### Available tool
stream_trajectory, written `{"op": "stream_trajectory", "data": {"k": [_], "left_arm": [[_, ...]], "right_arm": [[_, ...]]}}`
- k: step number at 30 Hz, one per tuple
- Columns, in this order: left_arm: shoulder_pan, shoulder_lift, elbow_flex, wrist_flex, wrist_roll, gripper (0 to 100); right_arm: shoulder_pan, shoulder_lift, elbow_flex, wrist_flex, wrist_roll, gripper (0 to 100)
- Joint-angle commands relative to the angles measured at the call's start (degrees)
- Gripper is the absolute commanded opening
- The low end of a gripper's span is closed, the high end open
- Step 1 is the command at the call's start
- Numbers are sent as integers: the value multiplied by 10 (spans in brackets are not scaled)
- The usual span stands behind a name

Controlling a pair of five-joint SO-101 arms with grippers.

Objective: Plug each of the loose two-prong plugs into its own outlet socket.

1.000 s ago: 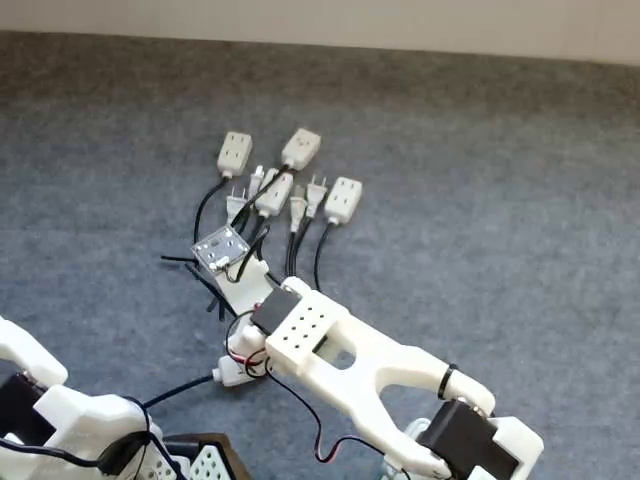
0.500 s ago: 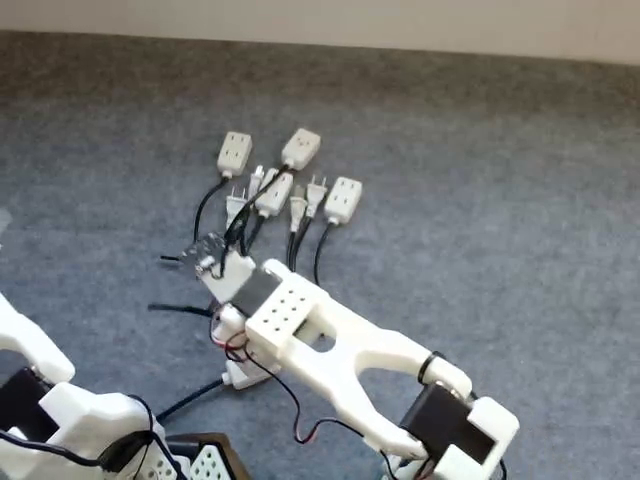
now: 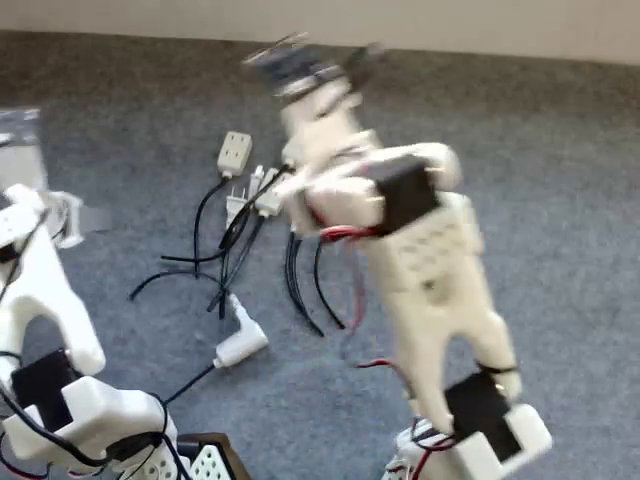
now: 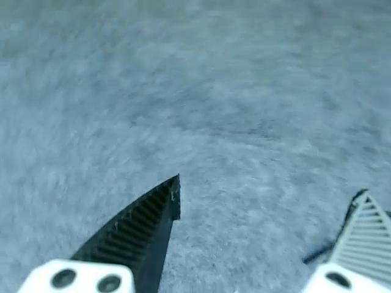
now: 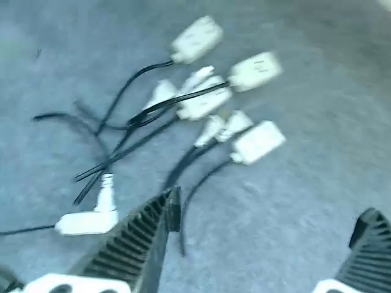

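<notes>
Looks like the pick-a-plug step, nothing's gripped. Right jaws and left jaws both gape open, empty. Plugs and sockets lie tangled at 11 o'clock on the carpet (a socket with a plug in it lies at their 6). Next move: line up over one plug.

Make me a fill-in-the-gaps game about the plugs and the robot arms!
1. The left gripper and the right gripper both have jaws that are ___.
2. The cables are coloured ___.
3. The socket with a plug in it lies on the grey ___.
Missing words: open; black; carpet.
</notes>
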Motion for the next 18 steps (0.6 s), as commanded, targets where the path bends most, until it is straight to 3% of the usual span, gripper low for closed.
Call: {"op": "stream_trajectory", "data": {"k": [1, 4, 7, 13, 18], "left_arm": [[47, -10, -114, 129, -35, 349], [111, -10, -198, 279, -89, 324], [204, -10, -222, 410, -135, 337], [343, -10, -141, 421, -139, 317], [444, -43, -92, 421, -141, 305]], "right_arm": [[99, -76, 59, 24, 20, 410], [149, -123, 196, 10, 52, 410], [193, -195, 403, -89, 62, 410], [206, -375, 882, -334, 97, 410], [207, -443, 1011, -374, 104, 410]]}}
